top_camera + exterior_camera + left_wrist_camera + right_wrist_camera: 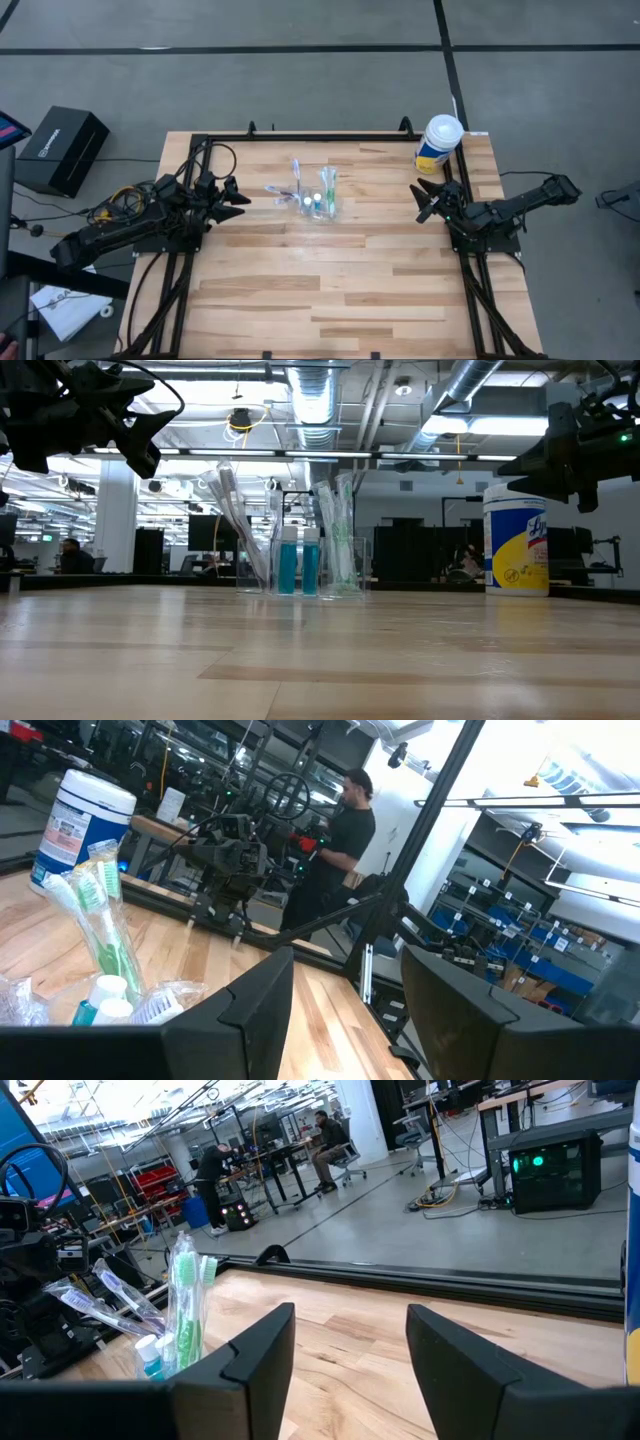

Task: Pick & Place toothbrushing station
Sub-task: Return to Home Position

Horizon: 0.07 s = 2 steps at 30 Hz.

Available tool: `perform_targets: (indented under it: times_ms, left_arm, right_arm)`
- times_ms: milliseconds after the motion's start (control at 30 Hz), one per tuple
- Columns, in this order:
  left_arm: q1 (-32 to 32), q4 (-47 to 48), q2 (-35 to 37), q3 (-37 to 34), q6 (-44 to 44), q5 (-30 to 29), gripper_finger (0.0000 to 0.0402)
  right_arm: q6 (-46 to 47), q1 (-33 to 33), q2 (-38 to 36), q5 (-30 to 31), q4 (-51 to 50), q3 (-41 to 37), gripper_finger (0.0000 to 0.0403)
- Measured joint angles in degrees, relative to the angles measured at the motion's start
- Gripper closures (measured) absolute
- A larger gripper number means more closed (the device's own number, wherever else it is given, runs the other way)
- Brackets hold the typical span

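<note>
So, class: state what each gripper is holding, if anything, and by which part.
Nothing is held. The left gripper and right gripper are both open and empty, one either side of the clear organizer.

We see a pale, smooth wooden table [300, 290] with a soft sheen, a clear glossy plastic cup [358, 570], crinkly clear wrappers on the toothbrushes [100, 910], and a glossy-labelled canister [438, 143].

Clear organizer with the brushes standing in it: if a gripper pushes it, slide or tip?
Probably top-heavy: the toothbrushes stand well above the rim of the clear organizer, so a high push may tip it. It looks like thin, light plastic, so a low push likely slides it on the smooth wooden table.
</note>
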<state>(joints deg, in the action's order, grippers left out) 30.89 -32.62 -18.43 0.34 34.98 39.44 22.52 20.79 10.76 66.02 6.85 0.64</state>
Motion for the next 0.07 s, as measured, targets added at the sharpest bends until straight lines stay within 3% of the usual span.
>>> perform_targets:
  times_ms: [67]
  left_arm:
    - [0.0, 0.0, 0.01, 0.0, 0.0, -0.02, 0.0219]
  right_arm:
    - [0.0, 0.0, 0.0, -0.02, 0.0, 0.0, 0.022]
